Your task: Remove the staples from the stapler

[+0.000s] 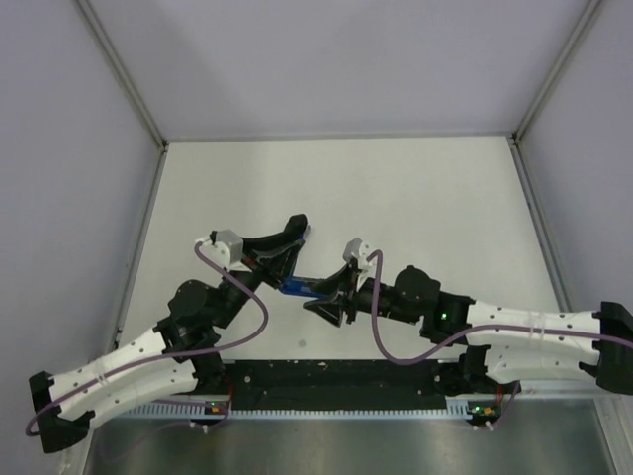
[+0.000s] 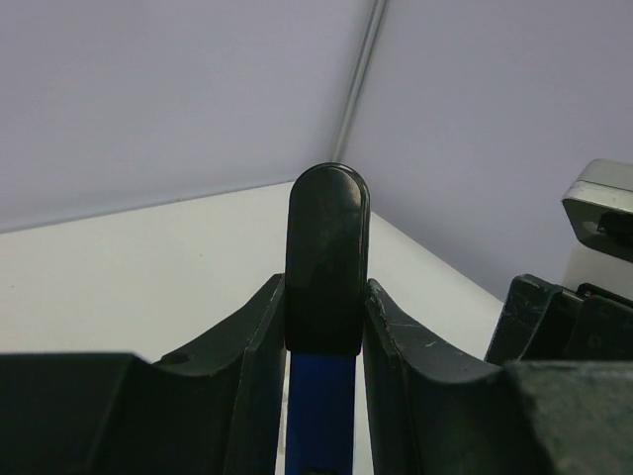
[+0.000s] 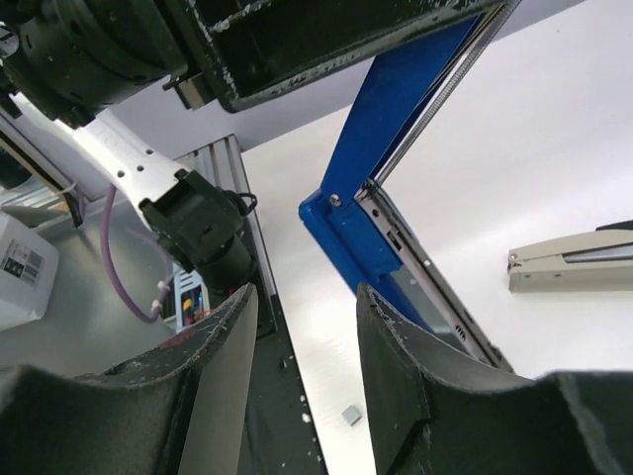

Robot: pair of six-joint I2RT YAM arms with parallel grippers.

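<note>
While the left gripper (image 2: 326, 293) clamps the stapler (image 2: 326, 233) by its black end, over the middle of the table (image 1: 396, 198), the right gripper (image 3: 307, 297) hangs at its five o'clock, jaws apart and empty. It should probably close on the silver rail (image 3: 415, 259) near the hinge, then draw straight along the body without twisting.

From above, the stapler (image 1: 297, 288) is largely hidden between the left gripper (image 1: 287, 269) and right gripper (image 1: 324, 294) (only a blue sliver is seen). At the right wrist, a beige object (image 3: 569, 262) is cut by the edge.
</note>
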